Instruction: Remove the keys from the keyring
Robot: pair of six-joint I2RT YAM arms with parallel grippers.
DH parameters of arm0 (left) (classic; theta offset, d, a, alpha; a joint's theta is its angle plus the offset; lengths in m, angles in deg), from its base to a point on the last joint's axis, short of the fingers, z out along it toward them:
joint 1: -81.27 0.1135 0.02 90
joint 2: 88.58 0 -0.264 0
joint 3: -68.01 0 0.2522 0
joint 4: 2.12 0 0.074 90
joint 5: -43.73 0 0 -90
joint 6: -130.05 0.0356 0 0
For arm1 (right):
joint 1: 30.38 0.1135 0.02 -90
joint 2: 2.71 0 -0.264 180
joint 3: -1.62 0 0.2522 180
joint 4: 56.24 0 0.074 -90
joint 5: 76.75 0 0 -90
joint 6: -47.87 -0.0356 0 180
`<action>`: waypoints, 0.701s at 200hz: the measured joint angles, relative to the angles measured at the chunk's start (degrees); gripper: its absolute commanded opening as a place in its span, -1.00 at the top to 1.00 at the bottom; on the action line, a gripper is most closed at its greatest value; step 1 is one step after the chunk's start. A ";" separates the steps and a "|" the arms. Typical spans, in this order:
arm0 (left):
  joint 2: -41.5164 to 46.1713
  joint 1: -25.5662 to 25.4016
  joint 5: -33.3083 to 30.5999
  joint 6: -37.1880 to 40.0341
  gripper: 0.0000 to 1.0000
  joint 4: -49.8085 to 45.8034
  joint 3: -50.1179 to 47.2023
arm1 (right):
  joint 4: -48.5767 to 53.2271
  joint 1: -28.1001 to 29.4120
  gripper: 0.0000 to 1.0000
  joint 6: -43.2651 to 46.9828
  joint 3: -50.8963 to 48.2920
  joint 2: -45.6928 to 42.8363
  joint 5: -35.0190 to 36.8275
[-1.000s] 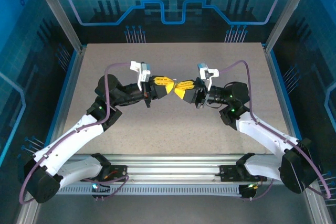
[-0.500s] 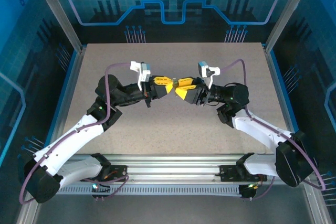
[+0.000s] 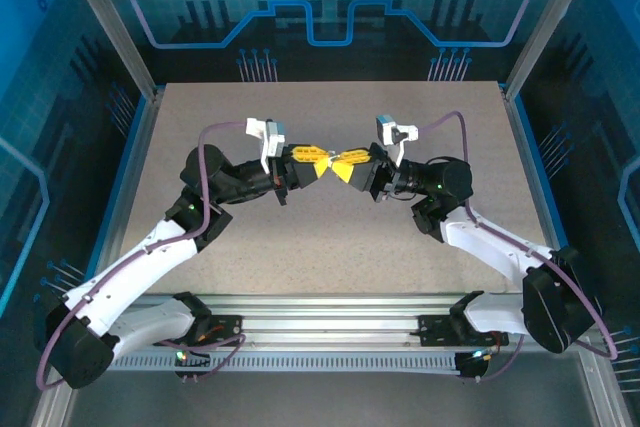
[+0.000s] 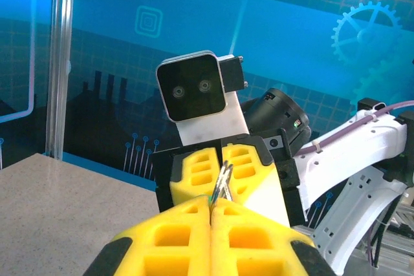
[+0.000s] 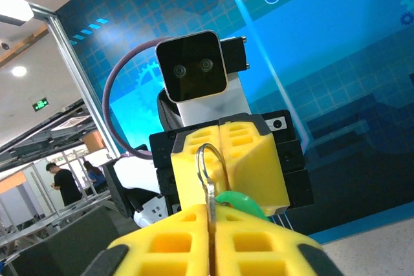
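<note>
Roughly above the middle of the speckled grey table [image 3: 250, 247], the two arms meet tip to tip. The left arm's yellow-padded pincer [image 3: 322, 159] reaches in from 9 o'clock and the right arm's yellow-padded pincer [image 3: 345, 160] from 3 o'clock.

Both pincers are closed, their pads pressed flat together, and both nip the same small bundle held in the air between them. In the right wrist view the thin dull-silver metal keyring [image 5: 202, 159] rises edge-on out of the right pincer's pads towards the left one. The tiny key with the bright green plastic head [image 5: 237, 200] sits at its 4 o'clock, just beside those pads.

Exactly which strand each pincer bites is too small to tell. Holding the bundle aloft from opposite sides probably lets one pincer anchor the ring while the other works the key round the coil, with no table to snag it.
</note>
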 measured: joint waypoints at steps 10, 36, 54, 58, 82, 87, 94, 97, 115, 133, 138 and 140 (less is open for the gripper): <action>0.07 0.04 -0.24 -0.02 1.00 0.68 -0.50 | 1.07 0.00 1.00 0.55 0.00 -0.28 0.13; 0.17 0.04 -0.42 -0.26 1.00 1.97 -1.40 | 5.22 0.02 1.00 3.41 0.00 -1.77 0.42; 0.17 -0.07 -0.39 -0.44 1.00 2.32 -1.42 | 9.88 0.17 1.00 6.93 0.00 -4.20 1.25; 0.17 -0.07 -0.37 -0.46 1.00 2.45 -1.44 | 10.47 0.17 1.00 7.50 0.00 -4.46 1.38; 0.17 -0.17 -0.33 -0.90 1.00 2.93 -1.60 | 16.04 0.55 1.00 12.15 0.00 -7.26 3.52; 0.17 -0.20 -0.35 -0.98 1.00 2.93 -1.60 | 17.40 0.70 1.00 13.44 0.00 -7.80 4.20; 0.17 -0.28 -0.35 -1.25 1.00 2.89 -1.62 | 19.21 1.03 1.00 15.04 0.00 -8.57 5.09; 0.15 -0.28 -0.35 -1.44 1.00 2.89 -1.62 | 20.17 1.25 1.00 15.78 0.00 -9.01 5.64; 0.15 -0.28 -0.20 -1.90 1.00 2.86 -1.62 | 24.96 2.86 1.00 20.48 0.00 -11.19 8.48; 0.15 -0.28 -0.22 -1.92 1.00 2.69 -1.62 | 28.76 4.11 1.00 24.92 0.00 -12.92 11.34; 0.15 -0.28 -0.26 -1.90 1.00 2.51 -1.62 | 29.68 4.37 1.00 25.92 0.00 -13.31 12.13; 0.17 -0.28 -0.31 -1.92 1.00 2.40 -1.62 | 29.94 4.48 1.00 26.27 0.00 -13.44 12.41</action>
